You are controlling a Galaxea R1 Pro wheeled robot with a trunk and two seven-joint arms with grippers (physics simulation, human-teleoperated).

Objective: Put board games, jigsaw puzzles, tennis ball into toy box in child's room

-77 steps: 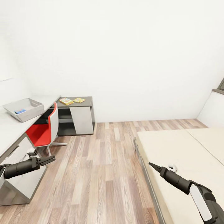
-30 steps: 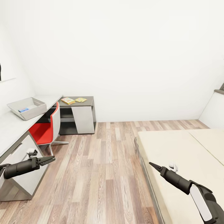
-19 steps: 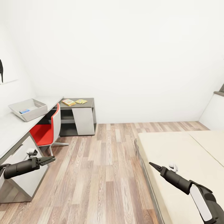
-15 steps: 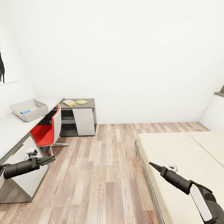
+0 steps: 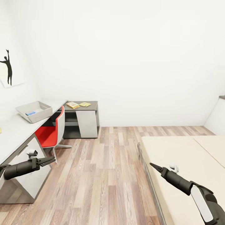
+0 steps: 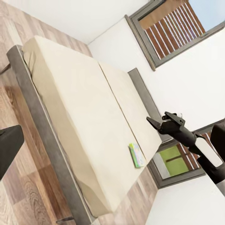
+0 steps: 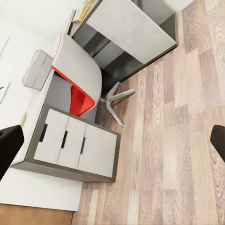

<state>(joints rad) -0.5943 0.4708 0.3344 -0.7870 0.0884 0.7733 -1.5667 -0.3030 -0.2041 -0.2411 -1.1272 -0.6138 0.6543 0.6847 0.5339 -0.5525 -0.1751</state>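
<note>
I am backing and tilting the head view: the whole picture is shifting, so the camera is moving, not the objects, and a black silhouette print (image 5: 8,66) is now coming into view on the left wall. I am reading the toy box (image 5: 34,111) as sitting on the light counter (image 5: 14,132) beside the red chair (image 5: 50,135), with something blue lying inside it. The two jigsaw puzzles (image 5: 78,104) are lying flat on the lower dark section of the counter at the far wall, side by side and well apart from the toy box. In the left wrist view, one board game (image 6: 136,155) is lying on the bed (image 6: 79,126) near the headboard end, under the windows. I am holding the left gripper (image 5: 47,161) over the floor near the drawers, its jaws wide apart and carrying nothing. I am holding the right gripper (image 5: 154,166) at the near edge of the bed; the right wrist view is showing its two finger tips far apart with nothing between them. I am judging that no pick-up is under way; the wider view is serving to locate the puzzles, the toy box and the bed before the next approach.
</note>
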